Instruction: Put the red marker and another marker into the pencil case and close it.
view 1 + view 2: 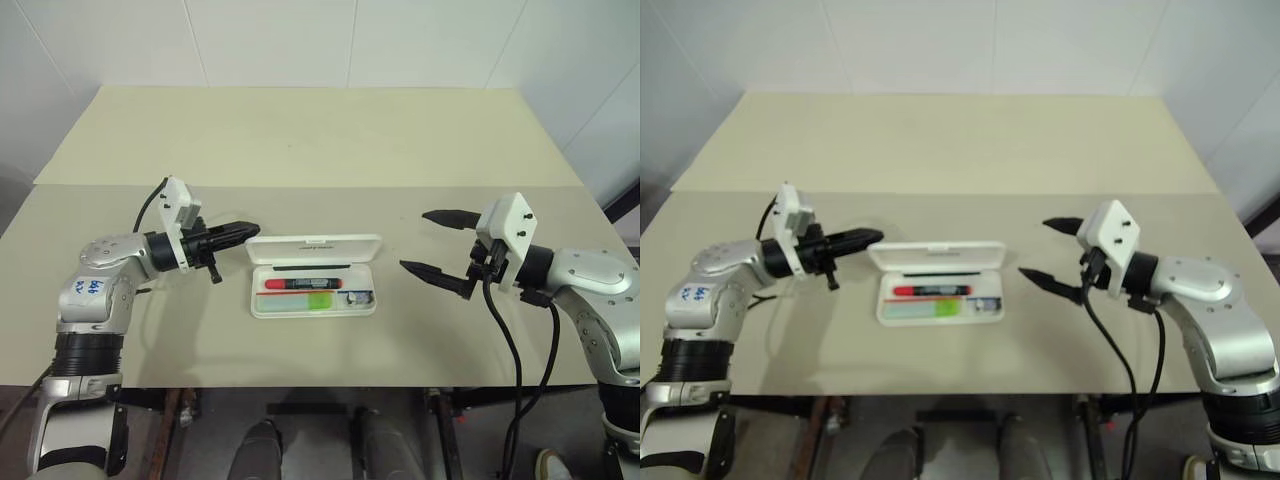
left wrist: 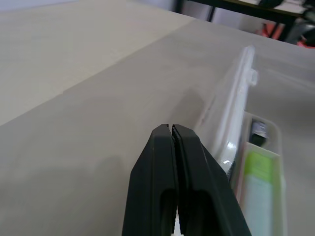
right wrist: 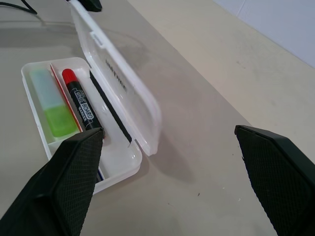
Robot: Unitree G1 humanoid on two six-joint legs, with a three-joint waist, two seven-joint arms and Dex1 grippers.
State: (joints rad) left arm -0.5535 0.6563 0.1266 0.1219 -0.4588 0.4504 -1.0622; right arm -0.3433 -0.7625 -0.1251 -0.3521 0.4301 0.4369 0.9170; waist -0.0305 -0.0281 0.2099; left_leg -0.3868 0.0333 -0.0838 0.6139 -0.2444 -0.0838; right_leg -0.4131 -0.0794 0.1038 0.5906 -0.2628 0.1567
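The white pencil case lies open in the middle of the table, its lid tilted up at the back. Inside lie the red marker, black barrel with red cap, and a flat pale blue and green block, side by side; both also show in the right wrist view. My left gripper is shut and empty, its tip just behind the lid's left end. My right gripper stands wide open to the right of the case, holding nothing.
The beige table stretches far behind the case, with a seam across it. White wall panels rise behind. A black cable hangs from my right wrist over the table's front edge.
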